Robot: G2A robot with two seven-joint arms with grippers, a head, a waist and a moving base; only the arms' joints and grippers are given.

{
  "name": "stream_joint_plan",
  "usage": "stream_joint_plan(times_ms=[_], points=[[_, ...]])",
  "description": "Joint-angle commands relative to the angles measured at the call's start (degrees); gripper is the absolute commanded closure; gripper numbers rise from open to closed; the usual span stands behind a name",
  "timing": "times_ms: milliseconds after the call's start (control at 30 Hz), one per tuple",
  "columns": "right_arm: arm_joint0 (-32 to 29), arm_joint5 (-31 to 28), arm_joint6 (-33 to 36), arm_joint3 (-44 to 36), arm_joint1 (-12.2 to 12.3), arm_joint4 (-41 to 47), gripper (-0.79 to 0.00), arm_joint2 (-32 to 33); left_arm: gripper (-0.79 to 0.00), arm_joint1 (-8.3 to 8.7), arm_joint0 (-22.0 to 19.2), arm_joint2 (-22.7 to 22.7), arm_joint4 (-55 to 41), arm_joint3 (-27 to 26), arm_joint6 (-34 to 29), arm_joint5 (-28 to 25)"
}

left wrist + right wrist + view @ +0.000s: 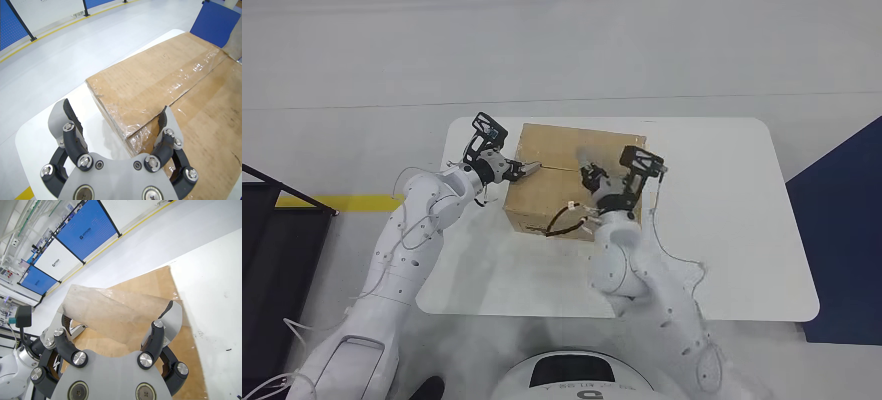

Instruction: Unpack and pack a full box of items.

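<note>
A taped brown cardboard box [547, 200] stands at the back middle of the white table [722, 220]. My left gripper [525, 168] is open at the box's left end; in its wrist view the left gripper [115, 117] straddles the upper edge of the box [151, 85] where the centre seam [191, 91] ends. One fingertip [163, 118] rests at the seam, the other hangs beside the box wall. My right gripper [587, 165] is over the box top. It [119, 315] stands open with a loose, see-through strip of tape between its fingers.
The table's right half and front strip are bare. A blue panel [847, 240] stands off the table's right side, and a dark frame [272, 225] stands on the floor to the left. Cables hang from the right arm over the box's front wall [562, 225].
</note>
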Motion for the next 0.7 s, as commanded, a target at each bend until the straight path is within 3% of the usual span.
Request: stream_joint_plan(times_ms=[0,200,433,667], points=[[2.16,0.33,0.61,2.38,-0.86,0.08,-0.785,-3.41,-0.785,0.0,0.0,0.0,0.0,0.0,0.0,0.0],[3.82,-0.15,-1.31,-0.32,-3.08,7.31,-0.785,-5.43,-0.785,0.0,0.0,0.0,0.0,0.0,0.0,0.0],[-2.44,-5.88,-11.93,-14.31,-4.83,31.58,-0.785,6.9,-0.785,0.0,0.0,0.0,0.0,0.0,0.0,0.0],[-4.47,-6.92,-13.9,-16.56,-4.68,31.7,-0.785,9.94,-0.785,0.0,0.0,0.0,0.0,0.0,0.0,0.0]])
